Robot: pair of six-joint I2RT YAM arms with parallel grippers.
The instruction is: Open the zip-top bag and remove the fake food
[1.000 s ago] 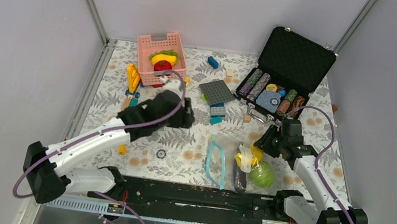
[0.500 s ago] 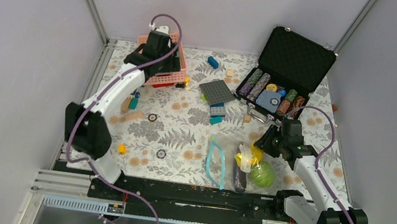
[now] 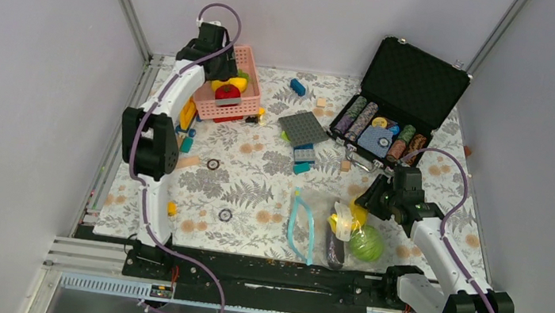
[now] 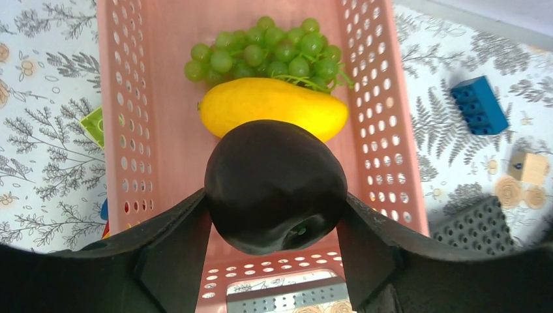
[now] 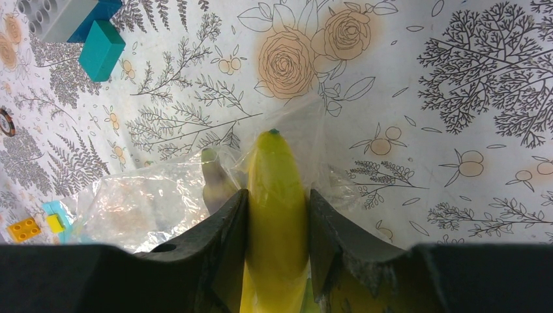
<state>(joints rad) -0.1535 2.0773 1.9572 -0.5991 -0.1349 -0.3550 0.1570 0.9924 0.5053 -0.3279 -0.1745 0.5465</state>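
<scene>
Near side of mango (image 4: 261, 107) behind dark round piece (image 4: 275, 186); banana (image 5: 277, 215) base off-frame.

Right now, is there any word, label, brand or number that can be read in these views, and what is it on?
No text is readable.
Poker chips in the black case: markings too small to read.
Zip-top bag: no print visible on the part in view.
</scene>
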